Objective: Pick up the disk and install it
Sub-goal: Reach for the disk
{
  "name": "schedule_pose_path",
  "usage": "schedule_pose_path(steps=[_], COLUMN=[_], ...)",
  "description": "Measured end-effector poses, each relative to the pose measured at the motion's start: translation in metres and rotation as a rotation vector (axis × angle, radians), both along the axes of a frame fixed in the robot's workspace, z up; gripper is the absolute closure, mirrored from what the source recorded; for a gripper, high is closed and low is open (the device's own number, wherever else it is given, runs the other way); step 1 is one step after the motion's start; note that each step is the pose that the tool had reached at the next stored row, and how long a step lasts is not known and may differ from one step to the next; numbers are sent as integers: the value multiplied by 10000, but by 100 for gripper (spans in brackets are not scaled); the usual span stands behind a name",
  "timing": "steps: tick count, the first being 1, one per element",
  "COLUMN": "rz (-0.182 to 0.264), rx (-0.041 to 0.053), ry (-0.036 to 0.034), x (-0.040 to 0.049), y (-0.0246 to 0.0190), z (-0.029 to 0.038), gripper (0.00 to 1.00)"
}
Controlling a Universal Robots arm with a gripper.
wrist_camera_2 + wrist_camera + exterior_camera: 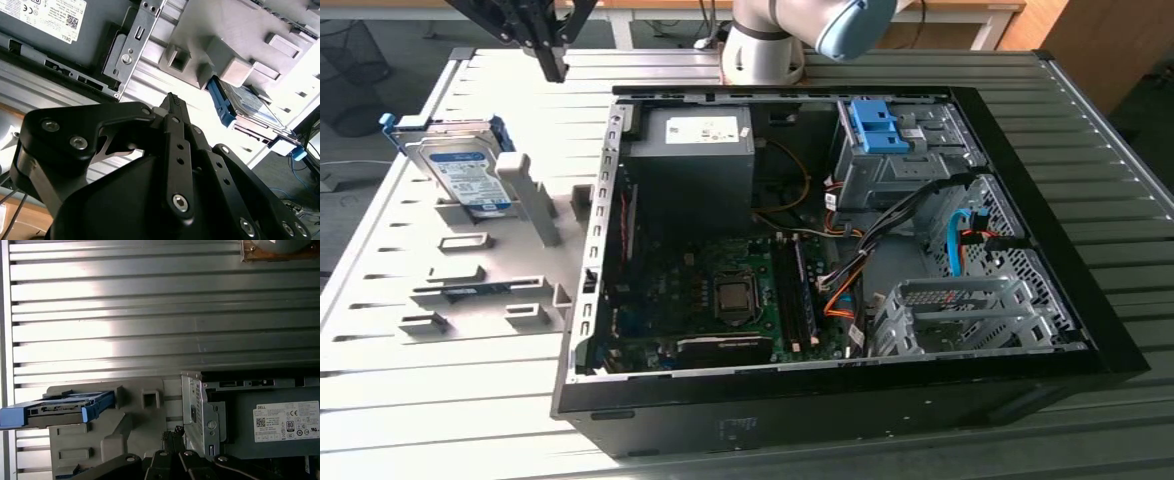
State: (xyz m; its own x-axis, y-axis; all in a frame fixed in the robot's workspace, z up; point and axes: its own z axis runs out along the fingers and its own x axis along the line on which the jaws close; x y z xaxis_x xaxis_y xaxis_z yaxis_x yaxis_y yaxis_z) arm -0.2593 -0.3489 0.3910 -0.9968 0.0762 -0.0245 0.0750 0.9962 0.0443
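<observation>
gripper (pixel 552 62) hangs closed and empty over the counter (pixel 667 70). the disk (pixel 460 170) leans in a grey stand (pixel 534 205) at about 7 o'clock from it, well apart. a clean grasp likely wants the jaws opened first, then squared to the disk's blue rails.

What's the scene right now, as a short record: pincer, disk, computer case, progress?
pincer: shut, empty, in the air above the slatted table, apart from the disk
disk: leaning in the grey holder, at the exterior view's left of the case
case: open on its side; power supply and blue bracket inside
progress: disk not yet picked up
</observation>
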Motion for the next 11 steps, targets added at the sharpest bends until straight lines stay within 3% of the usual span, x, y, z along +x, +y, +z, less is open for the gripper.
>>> schedule_pose_path(steps=[11], rz=[-1], rx=[0], ry=[0], x=[-107], y=[62], z=[-2], gripper=[89])
